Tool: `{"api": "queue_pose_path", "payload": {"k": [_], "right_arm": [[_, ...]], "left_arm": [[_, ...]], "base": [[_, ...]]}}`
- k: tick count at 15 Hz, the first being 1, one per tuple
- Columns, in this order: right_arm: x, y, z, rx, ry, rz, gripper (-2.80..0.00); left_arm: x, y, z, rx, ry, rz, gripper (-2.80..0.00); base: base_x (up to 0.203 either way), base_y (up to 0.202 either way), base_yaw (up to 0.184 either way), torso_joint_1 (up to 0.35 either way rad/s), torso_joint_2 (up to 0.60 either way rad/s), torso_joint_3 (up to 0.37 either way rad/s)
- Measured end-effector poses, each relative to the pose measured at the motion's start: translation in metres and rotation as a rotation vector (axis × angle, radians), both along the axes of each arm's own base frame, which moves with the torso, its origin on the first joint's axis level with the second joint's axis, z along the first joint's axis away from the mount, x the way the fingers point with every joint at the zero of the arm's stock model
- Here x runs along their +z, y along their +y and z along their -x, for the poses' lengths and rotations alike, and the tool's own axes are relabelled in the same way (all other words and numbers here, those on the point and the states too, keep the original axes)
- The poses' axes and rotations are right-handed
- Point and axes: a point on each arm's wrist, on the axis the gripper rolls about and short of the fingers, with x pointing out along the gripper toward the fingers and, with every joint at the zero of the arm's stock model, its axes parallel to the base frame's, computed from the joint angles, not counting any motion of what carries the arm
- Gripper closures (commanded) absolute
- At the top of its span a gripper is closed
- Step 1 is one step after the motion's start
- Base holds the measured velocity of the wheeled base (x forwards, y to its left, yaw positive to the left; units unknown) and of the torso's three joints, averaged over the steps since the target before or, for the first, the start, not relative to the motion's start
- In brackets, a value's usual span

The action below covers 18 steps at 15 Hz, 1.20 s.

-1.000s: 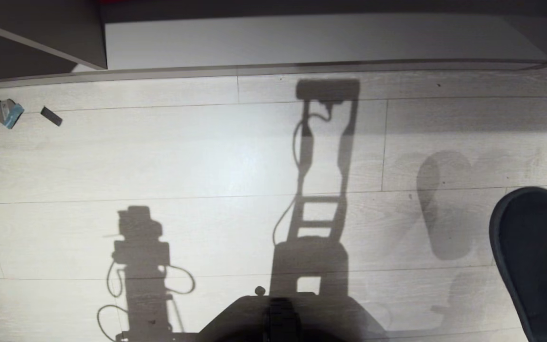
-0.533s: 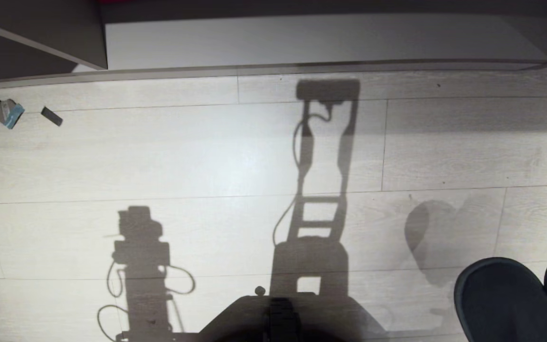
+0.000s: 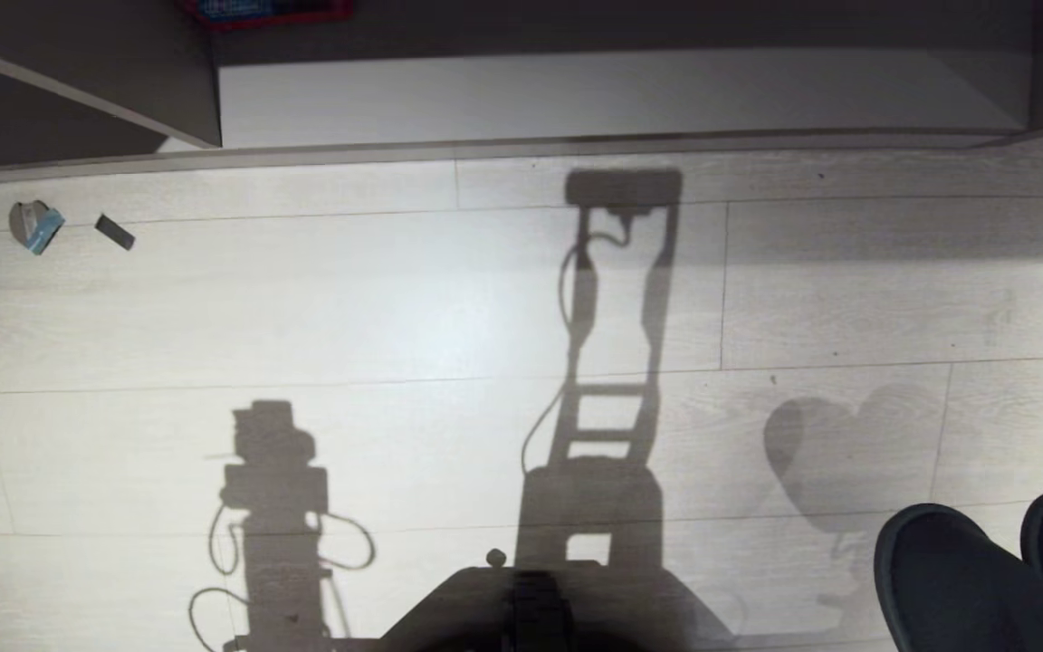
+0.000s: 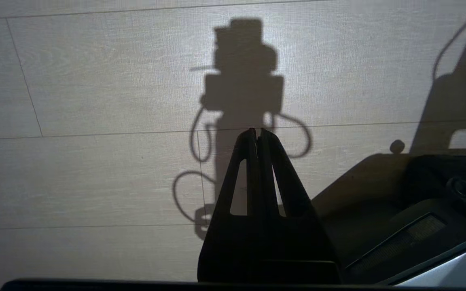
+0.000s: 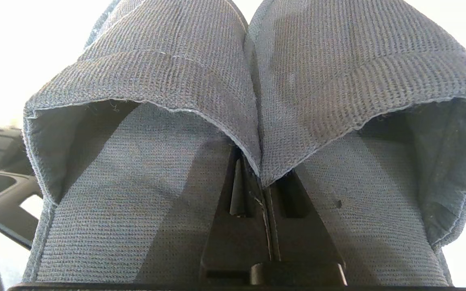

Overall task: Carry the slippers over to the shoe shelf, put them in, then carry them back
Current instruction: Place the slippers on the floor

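The slippers are a dark grey-blue pair, toes side by side at the lower right corner of the head view, hanging above the floor. In the right wrist view the slippers fill the picture. My right gripper is shut on the inner edges of both, where the two uppers meet. The shoe shelf runs along the far edge of the floor, its pale base board bare. My left gripper is shut and holds nothing, parked over the floor beside the base.
Pale plank floor lies between my base and the shelf. A small grey-and-blue object and a dark strip lie at the far left. A slanted dark panel stands left of the shelf, and a red-edged thing above it.
The slippers swung from the right edge down to the lower right corner, and both toes now show. The whole view has shifted slightly, so the shelf sits lower in the picture.
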Motion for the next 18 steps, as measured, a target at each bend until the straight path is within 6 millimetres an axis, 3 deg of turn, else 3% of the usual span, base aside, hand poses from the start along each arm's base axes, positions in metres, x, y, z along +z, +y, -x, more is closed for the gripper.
{"api": "queue_pose_path", "payload": {"k": [18], "right_arm": [[0.0001,-0.0001,0.0000,-0.002,-0.006,0.013,0.00]], "left_arm": [[-0.0002,0.0000,0.0000,0.001,0.001,0.003,0.00]], "base": [[0.000,0.000,0.000,0.000,0.00,0.202]]}}
